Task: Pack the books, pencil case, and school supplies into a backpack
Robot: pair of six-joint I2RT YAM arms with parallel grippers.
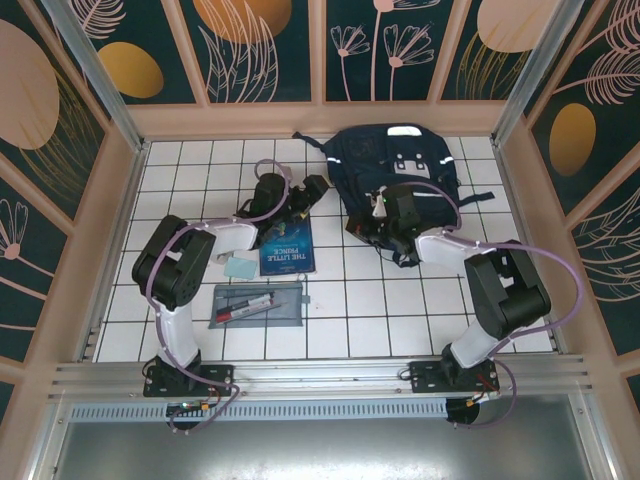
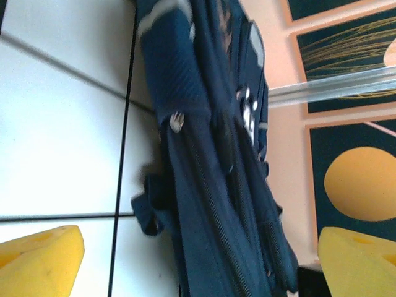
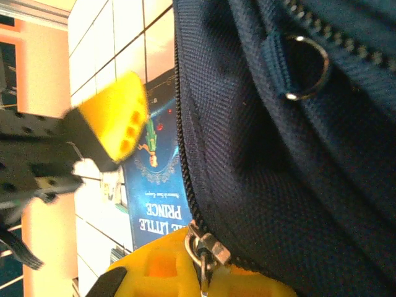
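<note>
The navy backpack (image 1: 400,165) lies at the back of the table, and its zip track (image 3: 185,179) runs down the right wrist view. My right gripper (image 3: 207,275) is shut on the metal zipper pull (image 3: 209,249) at the backpack's near left edge (image 1: 382,208). My left gripper (image 1: 312,192) stands wide open just left of the backpack, its yellow fingers (image 2: 38,260) spread apart with the backpack's side (image 2: 210,185) ahead of them and nothing held. The blue book (image 1: 288,248) lies flat near it, its cover (image 3: 154,185) also visible. The grey pencil case (image 1: 257,303) lies nearer the front. A pale blue-green square (image 1: 240,267) lies left of the book.
Low wooden walls (image 1: 115,220) fence the white tiled table (image 1: 360,310) on three sides. A metal rail (image 1: 320,375) runs along the near edge. A backpack strap loop (image 2: 148,210) hangs onto the tiles beside the left gripper.
</note>
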